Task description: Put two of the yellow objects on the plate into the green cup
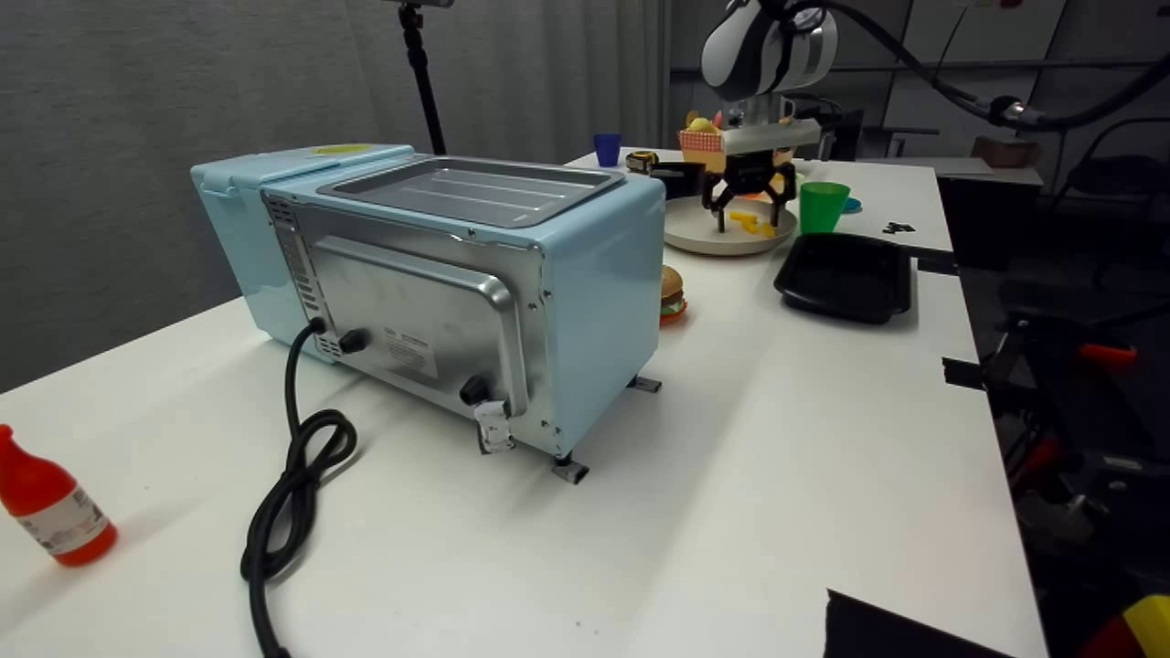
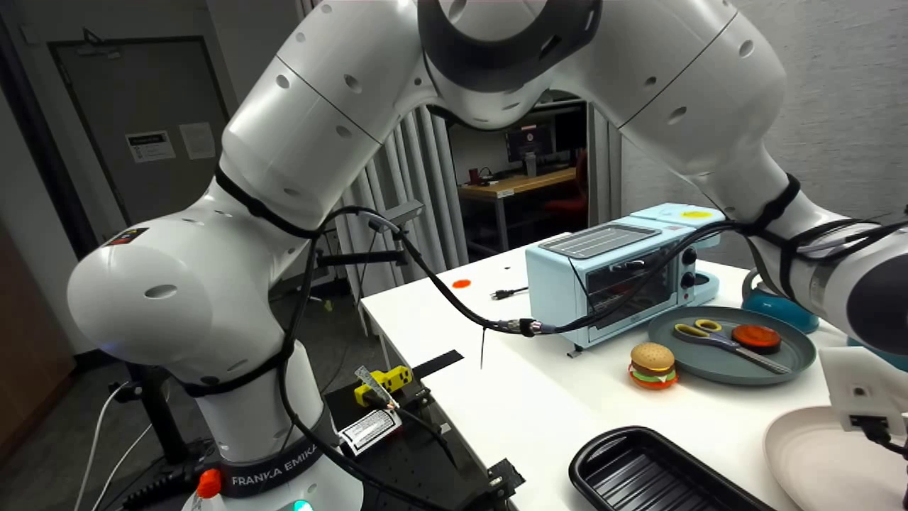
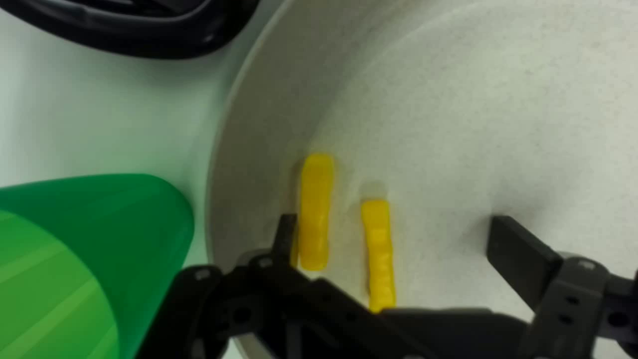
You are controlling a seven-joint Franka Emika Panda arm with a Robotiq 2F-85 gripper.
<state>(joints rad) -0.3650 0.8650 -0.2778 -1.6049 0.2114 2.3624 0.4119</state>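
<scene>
The whitish plate (image 1: 699,241) lies under my gripper (image 1: 748,226); it shows in both exterior views (image 2: 801,454) and fills most of the wrist view (image 3: 448,99). Two yellow pieces (image 3: 316,209) (image 3: 380,254) lie side by side on it, between my fingers. My gripper (image 3: 393,227) is open in the wrist view, its tips low at the plate. The left finger is right beside the left piece; I cannot tell if they touch. The right finger stands apart from both. The green cup (image 1: 823,208) stands beside the plate, left in the wrist view (image 3: 144,224).
A black tray (image 1: 845,279) lies close to the cup and plate; its edge shows in the wrist view (image 3: 164,37). A toy burger (image 2: 652,365), a blue toaster oven (image 2: 603,273) and a grey plate with scissors (image 2: 674,369) are nearby. A basket (image 1: 702,157) stands behind my gripper.
</scene>
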